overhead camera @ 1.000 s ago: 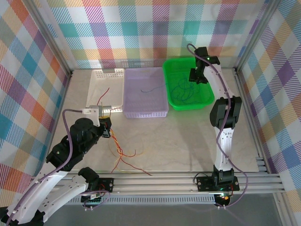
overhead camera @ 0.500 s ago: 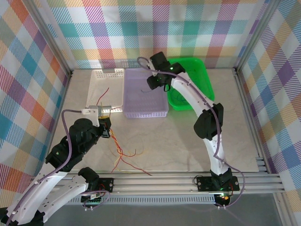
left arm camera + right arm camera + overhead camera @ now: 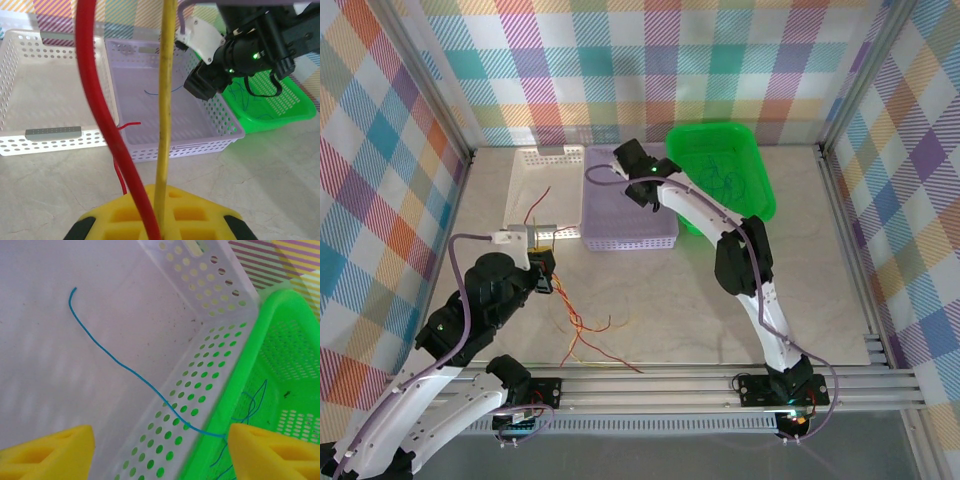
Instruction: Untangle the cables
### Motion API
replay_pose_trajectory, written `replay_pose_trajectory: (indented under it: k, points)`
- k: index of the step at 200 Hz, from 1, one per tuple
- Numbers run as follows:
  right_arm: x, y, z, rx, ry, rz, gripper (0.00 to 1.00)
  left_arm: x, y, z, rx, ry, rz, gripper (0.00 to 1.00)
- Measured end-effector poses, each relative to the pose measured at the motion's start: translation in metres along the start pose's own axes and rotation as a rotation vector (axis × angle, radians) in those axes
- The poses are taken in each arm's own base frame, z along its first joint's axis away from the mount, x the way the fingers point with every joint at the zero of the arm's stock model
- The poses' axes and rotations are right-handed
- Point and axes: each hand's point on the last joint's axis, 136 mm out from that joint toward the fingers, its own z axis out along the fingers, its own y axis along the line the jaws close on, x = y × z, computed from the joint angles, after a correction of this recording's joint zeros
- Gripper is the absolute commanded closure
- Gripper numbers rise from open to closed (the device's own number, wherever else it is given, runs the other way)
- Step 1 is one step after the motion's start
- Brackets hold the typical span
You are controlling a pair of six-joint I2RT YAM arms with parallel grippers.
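Your right gripper has swung from the green basket across to the lilac basket, and its jaws have spread wide on the way, with nothing between the yellow pads. A blue cable lies across the lilac basket's floor, and its end rises toward one pad; you cannot tell whether it touches. This looks like a blue strand about to be picked up. Your left gripper is clamped tight on a red cable and a yellow cable. Both trail down to the tangle of red and orange strands on the table, which is unmoved. More thin strands rest in the green basket. The tangle is what remains to sort
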Motion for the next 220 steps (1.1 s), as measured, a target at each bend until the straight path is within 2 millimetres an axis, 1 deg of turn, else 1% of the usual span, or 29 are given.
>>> replay_pose_trajectory:
  k: [57, 93, 118, 133, 177, 203, 220]
  points:
    - [-0.004, 0.002, 0.024, 0.087, 0.0, -0.091, 0.28, 0.0, 0.0, 0.0, 0.0, 0.0, 0.006, 1.0]
    - [0.002, 0.009, 0.043, 0.115, 0.029, -0.137, 0.26, 0.0, 0.0, 0.0, 0.0, 0.0, 0.006, 1.0]
    - [0.01, 0.018, 0.058, 0.111, 0.059, -0.165, 0.26, 0.0, 0.0, 0.0, 0.001, 0.0, 0.006, 1.0]
    - [0.017, 0.02, 0.066, 0.111, 0.078, -0.177, 0.26, 0.0, 0.0, 0.0, 0.001, 0.0, 0.006, 1.0]
    - [0.026, 0.017, 0.083, 0.145, 0.111, -0.202, 0.28, 0.001, -0.001, 0.001, 0.006, 0.005, 0.007, 1.0]
    - [0.022, 0.009, 0.087, 0.187, 0.098, -0.21, 0.29, 0.001, -0.001, 0.001, 0.006, 0.007, 0.008, 1.0]
    - [0.016, -0.001, 0.088, 0.226, 0.082, -0.206, 0.29, 0.001, -0.001, 0.001, 0.005, 0.006, 0.008, 1.0]
